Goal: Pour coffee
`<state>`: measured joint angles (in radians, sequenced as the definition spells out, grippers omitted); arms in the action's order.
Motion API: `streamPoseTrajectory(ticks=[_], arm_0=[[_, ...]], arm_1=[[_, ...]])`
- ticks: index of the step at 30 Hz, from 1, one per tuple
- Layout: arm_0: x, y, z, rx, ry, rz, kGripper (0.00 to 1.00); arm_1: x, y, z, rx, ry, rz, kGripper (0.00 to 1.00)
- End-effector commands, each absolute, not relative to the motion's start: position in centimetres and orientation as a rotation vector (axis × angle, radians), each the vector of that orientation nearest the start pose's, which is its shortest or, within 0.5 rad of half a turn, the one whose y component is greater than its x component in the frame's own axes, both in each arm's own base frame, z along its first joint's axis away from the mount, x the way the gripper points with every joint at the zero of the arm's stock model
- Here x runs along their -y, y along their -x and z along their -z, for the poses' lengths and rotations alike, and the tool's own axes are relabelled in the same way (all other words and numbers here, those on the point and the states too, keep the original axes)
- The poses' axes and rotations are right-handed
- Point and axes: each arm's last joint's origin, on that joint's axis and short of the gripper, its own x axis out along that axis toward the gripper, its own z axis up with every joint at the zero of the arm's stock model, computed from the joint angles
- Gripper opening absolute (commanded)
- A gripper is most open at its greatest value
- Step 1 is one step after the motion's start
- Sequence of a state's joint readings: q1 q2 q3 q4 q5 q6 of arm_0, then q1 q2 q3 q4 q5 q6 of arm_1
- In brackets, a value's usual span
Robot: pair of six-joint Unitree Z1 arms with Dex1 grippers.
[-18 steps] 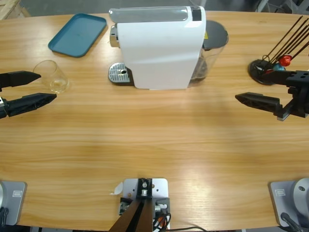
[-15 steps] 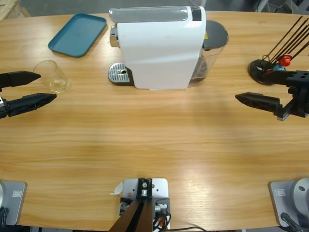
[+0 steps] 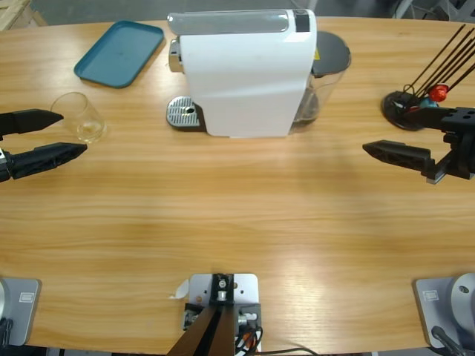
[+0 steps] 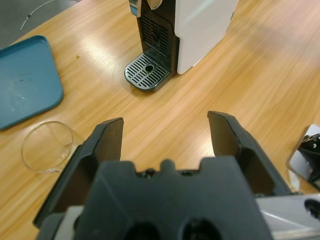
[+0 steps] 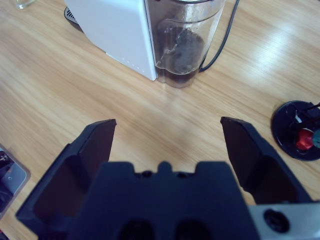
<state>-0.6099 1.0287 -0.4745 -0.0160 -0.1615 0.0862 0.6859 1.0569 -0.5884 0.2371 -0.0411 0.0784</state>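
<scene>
A small clear glass tumbler (image 3: 80,117) stands near the table's left edge, with nothing in it. My left gripper (image 3: 63,135) lies open just left of it, its far jaw tip almost at the glass and nothing between the jaws. In the left wrist view the tumbler (image 4: 47,146) sits outside the left jaw of that open gripper (image 4: 165,120). My right gripper (image 3: 407,133) is open and empty at the right side. In its own view the right gripper (image 5: 167,121) faces the machine's back.
The white coffee machine (image 3: 245,74) stands at the back middle, with its metal drip tray (image 3: 184,113) on its left and a water tank (image 3: 326,74) on its right. A teal tray (image 3: 119,52) lies at the back left. A black capsule holder (image 3: 412,104) with red and blue capsules stands by the right gripper.
</scene>
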Motion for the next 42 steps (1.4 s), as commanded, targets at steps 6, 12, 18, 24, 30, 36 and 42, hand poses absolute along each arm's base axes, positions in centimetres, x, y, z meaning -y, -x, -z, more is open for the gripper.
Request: streamPoseTrajectory(ticks=[6, 12, 18, 24, 30, 36, 42], arm_0=[[11.3, -16.7, -32.2, -0.642, 0.287, 0.985, 0.734], [10.0, -23.9, -29.6, -0.753, 0.624, 0.950, 0.729], [11.0, -28.3, -28.2, -0.818, 0.788, 0.937, 0.729], [11.9, -30.3, -27.7, -0.870, 0.872, 1.030, 0.724], [13.0, -32.2, -25.8, -0.937, 0.930, 1.104, 0.724], [14.0, -32.9, -24.9, -0.953, 0.942, 1.131, 0.724], [14.1, -33.4, -24.6, -0.958, 0.945, 1.130, 0.724]], arm_1=[[-8.5, -10.5, -27.5, -0.723, 0.191, -0.583, 0.922], [-8.5, -10.5, -27.5, -0.721, 0.191, -0.582, 0.922], [-8.4, -10.5, -27.6, -0.716, 0.190, -0.580, 0.918], [-8.4, -10.5, -27.5, -0.717, 0.191, -0.577, 0.918], [-8.4, -10.5, -27.6, -0.715, 0.191, -0.577, 0.918], [-8.3, -10.4, -27.6, -0.712, 0.190, -0.577, 0.918], [-8.3, -10.4, -27.6, -0.712, 0.190, -0.577, 0.918]])
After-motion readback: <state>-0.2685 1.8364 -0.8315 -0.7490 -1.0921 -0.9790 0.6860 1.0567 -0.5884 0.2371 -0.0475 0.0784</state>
